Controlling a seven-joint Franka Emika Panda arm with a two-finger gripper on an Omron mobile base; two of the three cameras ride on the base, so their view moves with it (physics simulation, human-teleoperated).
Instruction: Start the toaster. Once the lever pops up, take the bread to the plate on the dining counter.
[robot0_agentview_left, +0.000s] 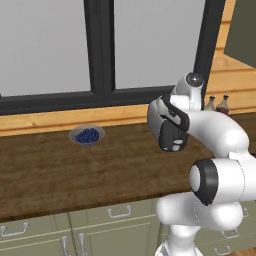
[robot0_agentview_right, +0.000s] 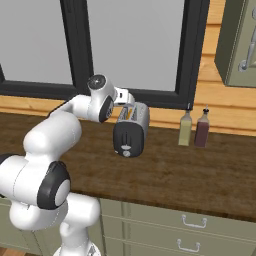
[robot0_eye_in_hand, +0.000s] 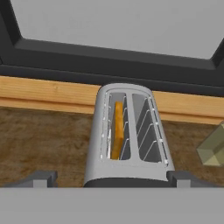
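Clearly, most of the task is judged to be left. The bread (robot0_eye_in_hand: 117, 129) is seen standing on edge inside the left slot of the toaster (robot0_eye_in_hand: 127, 135), and it has not been lifted out. The toaster (robot0_agentview_right: 131, 129) stands on the dark wood worktop (robot0_agentview_right: 190, 175) under the window, with two bottles (robot0_agentview_right: 194, 128) placed close together to its right. The gripper (robot0_eye_in_hand: 112, 178) is held just above the near end of the toaster, and its fingers (robot0_eye_in_hand: 42, 178) are spread wide, one at each side of the toaster body, with nothing held between them. Whether the lever was already pushed down cannot be told with certainty; in the right base view a small control is seen on the dark front face, but its position is too small to read. The lifting of the bread and its carrying to the plate on the dining counter are judged to be not yet done. A small bowl of blueberries (robot0_agentview_left: 87, 135) rests farther left on the worktop. No brand, label or writing can be read on the toaster or the bottles.
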